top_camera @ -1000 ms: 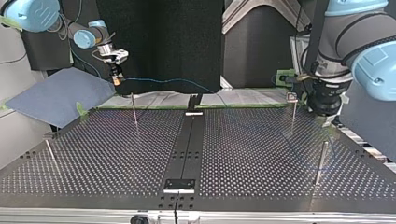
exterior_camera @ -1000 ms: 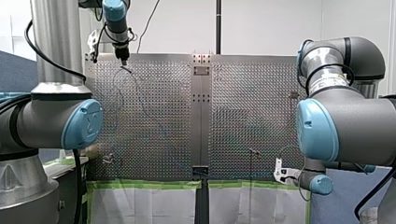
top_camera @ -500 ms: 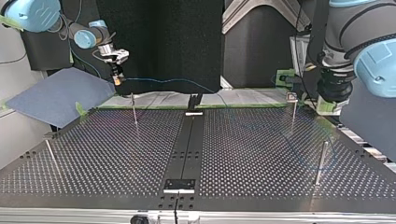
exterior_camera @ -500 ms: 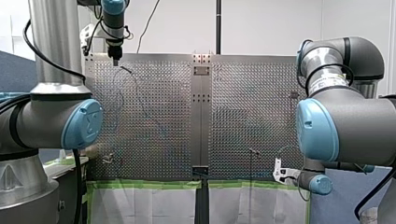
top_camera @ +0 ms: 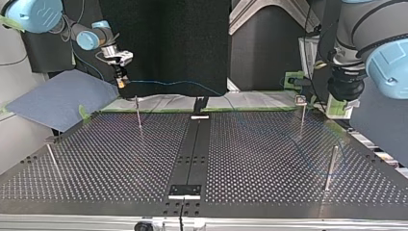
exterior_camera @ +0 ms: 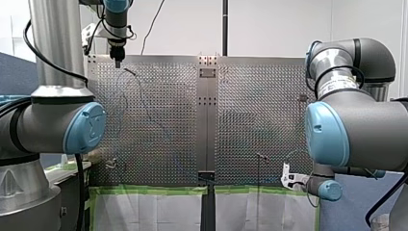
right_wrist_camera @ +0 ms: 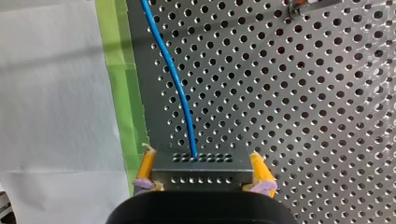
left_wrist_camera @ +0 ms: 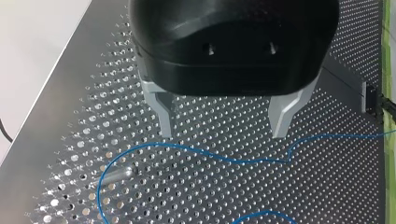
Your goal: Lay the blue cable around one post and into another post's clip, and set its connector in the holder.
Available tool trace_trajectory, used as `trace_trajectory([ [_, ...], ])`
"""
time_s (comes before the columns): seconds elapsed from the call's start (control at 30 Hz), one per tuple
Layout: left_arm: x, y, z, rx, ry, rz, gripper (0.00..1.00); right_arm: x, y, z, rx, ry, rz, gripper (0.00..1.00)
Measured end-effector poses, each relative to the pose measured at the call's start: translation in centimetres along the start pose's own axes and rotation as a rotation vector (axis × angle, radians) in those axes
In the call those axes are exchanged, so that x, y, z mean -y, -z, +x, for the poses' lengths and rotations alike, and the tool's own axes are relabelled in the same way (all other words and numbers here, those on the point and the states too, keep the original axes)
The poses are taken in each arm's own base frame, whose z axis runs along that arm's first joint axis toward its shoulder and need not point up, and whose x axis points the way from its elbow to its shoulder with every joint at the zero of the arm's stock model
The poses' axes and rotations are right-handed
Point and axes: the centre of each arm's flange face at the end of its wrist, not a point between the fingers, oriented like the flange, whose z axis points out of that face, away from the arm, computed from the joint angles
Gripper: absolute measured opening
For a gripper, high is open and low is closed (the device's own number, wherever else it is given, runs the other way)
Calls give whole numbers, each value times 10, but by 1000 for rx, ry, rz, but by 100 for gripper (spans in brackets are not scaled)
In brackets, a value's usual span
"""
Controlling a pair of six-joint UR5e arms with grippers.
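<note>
1 perforated metal table (exterior_camera: 159,120) fills the scene, split by 1 dark centre strip (top_camera: 192,154) that runs from edge to edge. Green tape (exterior_camera: 154,190) lines the table's edge nearest the arms, with white sheeting (exterior_camera: 149,211) just outside it. A white wall (exterior_camera: 269,24) stands beyond the far edge in the front view, and a blue-grey cloth (top_camera: 57,98) lies off the corner at the top view's left. 4 thin posts (top_camera: 331,166) stand on the table in the top view: 2 near the taped edge, 2 closer to the side edges.

2 arms are in view. My right gripper (right_wrist_camera: 201,156) hangs over the taped edge, its yellow pads (right_wrist_camera: 145,165) clamped on either side of 1 grey connector (right_wrist_camera: 201,170). 1 blue cable (right_wrist_camera: 177,88) leaves the connector and runs out across the holes. My left gripper (left_wrist_camera: 224,135) hovers above the table near the far corner at the front view's left, its 2 metal fingers (left_wrist_camera: 162,112) spread wide apart. Under it the cable lies slack on the table and bends beside 1 of the posts.
</note>
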Motion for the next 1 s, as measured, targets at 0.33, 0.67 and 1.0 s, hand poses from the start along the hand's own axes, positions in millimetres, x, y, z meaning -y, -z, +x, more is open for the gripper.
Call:
trace_trajectory([
  [0.33, 1, 1, 0, 0, 0, 2, 100, 0, 0, 0, 0, 0, 0, 0],
  [0.67, 2, 1, 1, 0, -3, 6, 100, 0, 0, 0, -1, 0, 0, 0],
  [1.0, 8, 0, 1, 17, 1, 44, 100, 0, 0, 0, 0, 3, 1, 0],
])
